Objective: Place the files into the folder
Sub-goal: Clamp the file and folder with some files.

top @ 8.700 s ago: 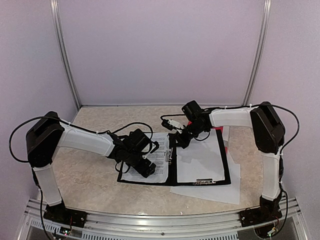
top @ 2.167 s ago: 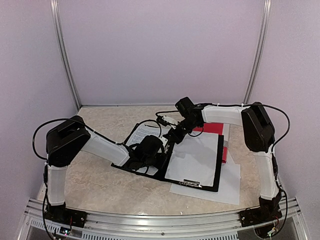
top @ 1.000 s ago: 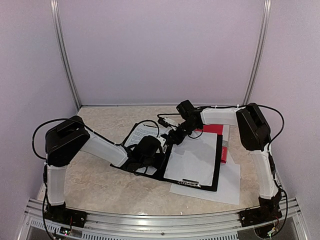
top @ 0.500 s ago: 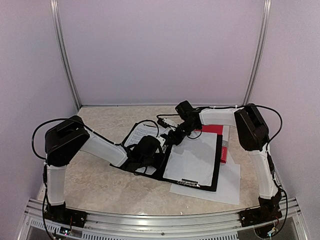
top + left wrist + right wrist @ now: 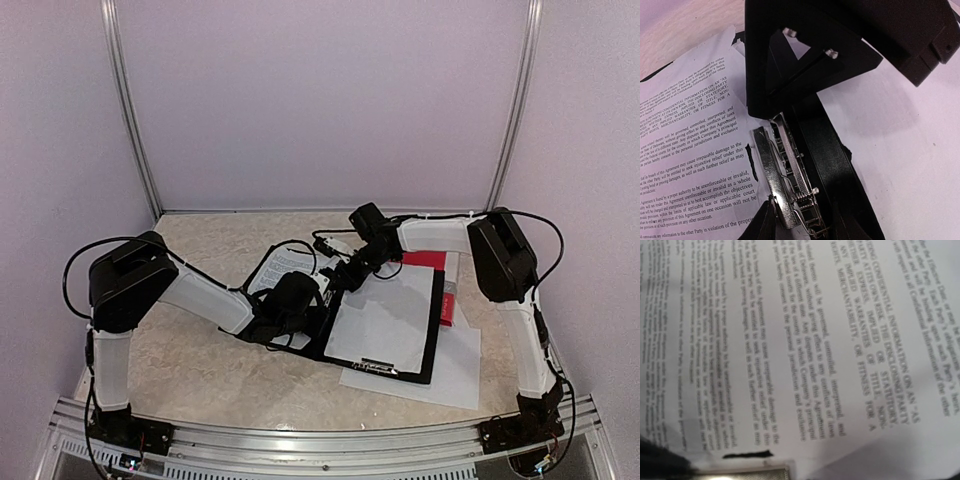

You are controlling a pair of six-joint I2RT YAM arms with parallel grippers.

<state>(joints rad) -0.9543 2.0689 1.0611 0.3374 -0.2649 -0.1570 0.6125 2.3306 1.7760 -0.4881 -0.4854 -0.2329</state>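
A black folder (image 5: 438, 330) lies open on the table. On its left half lies a printed file (image 5: 278, 270), on its right half a blank white file (image 5: 385, 320). Another white sheet (image 5: 458, 378) sticks out from under the folder. My left gripper (image 5: 312, 308) is at the spine, and its fingers (image 5: 765, 222) stand partly open on either side of the metal clip (image 5: 785, 175). My right gripper (image 5: 342, 276) is shut, tip down at the far end of the spine (image 5: 805, 102). Its own view shows only printed text (image 5: 790, 340) and the clip's edge (image 5: 750, 474).
A red object (image 5: 425, 258) lies under the folder's far right corner. Purple walls with metal posts close in the table on three sides. Cables loop over the printed page near the left wrist.
Over the last second the right arm has edged slightly to the left along the spine. The left gripper keeps its place at the clip.
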